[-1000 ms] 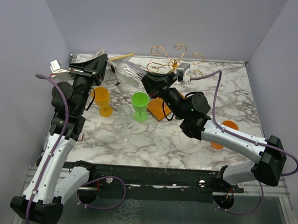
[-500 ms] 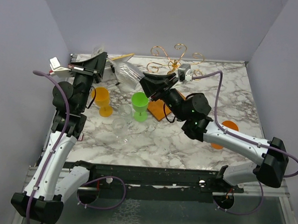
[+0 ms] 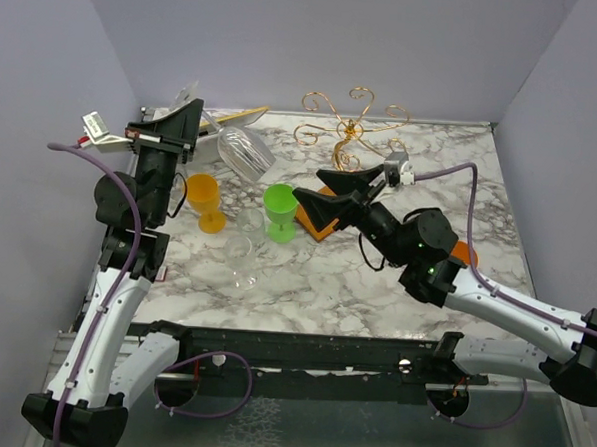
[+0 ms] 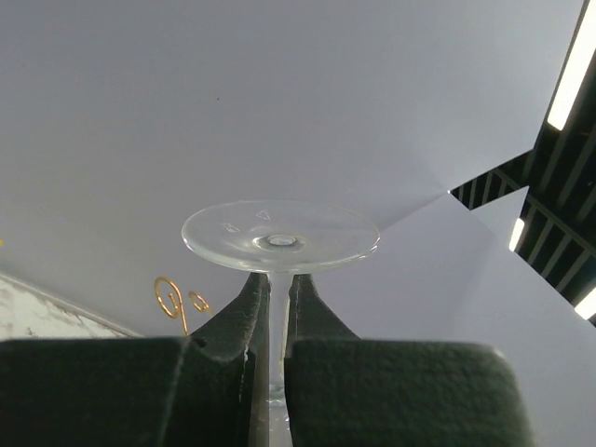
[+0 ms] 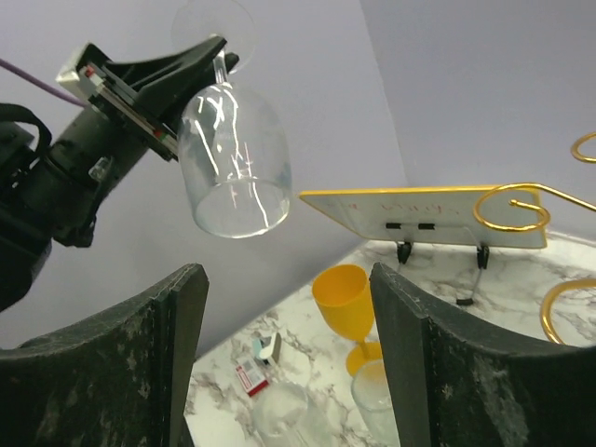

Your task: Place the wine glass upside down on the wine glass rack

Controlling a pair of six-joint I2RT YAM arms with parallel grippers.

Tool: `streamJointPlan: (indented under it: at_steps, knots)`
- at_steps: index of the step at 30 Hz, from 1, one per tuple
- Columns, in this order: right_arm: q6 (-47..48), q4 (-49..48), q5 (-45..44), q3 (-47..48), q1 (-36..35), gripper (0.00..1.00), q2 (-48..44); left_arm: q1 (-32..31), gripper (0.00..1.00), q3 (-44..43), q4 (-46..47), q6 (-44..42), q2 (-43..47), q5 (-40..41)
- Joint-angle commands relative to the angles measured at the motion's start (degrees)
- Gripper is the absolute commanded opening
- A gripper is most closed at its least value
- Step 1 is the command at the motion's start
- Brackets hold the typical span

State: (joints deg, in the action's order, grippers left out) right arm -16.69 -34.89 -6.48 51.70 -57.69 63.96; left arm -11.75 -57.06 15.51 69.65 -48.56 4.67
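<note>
1. Marble table: everything sits on this, with both arms bolted at the near edge.
2. Wine glass rack: gold curly wire thing at the back middle. Nothing hangs on it.
3. Right gripper: hovers just in front of the rack, pointing left. The jaws are spread wide and there's nothing between them; the right wrist view shows that clearly.
4. Left gripper: up in the air over the back-left corner, fingers pinched tight on the wine glass stem, right under the foot.
5. Wine glass: clear, off the table, foot up top and the bowl's mouth tilted down and to the right. It's left of the rack and well apart from it.
6. Small stuff: a green cup, an orange goblet and another clear glass standing below the held glass.
</note>
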Motion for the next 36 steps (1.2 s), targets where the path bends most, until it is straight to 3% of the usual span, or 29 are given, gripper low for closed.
streamJointPlan:
  at_steps: [1,9,15,24,36]
  knots:
    - [1.4,9.7,3.7,0.4,-0.3,0.78,-4.4,0.1,0.0,0.1,4.4,-9.2,2.9,-5.3]
    - [-1.6,21.5,10.7,8.0,-0.3,0.83,-3.1,0.1,0.0,1.5,4.0,-21.5,5.4,-24.5]
    - [-2.2,25.6,16.3,15.2,-0.3,0.85,2.4,0.1,0.0,3.4,3.9,-25.0,7.3,-36.2]
    - [-4.3,25.7,21.3,20.8,-0.3,0.81,9.2,0.1,0.0,6.1,3.8,-26.7,11.2,-43.6]
    - [-6.2,22.2,28.0,22.6,-0.3,0.69,12.9,0.1,0.0,7.2,4.1,-27.2,12.0,-45.8]
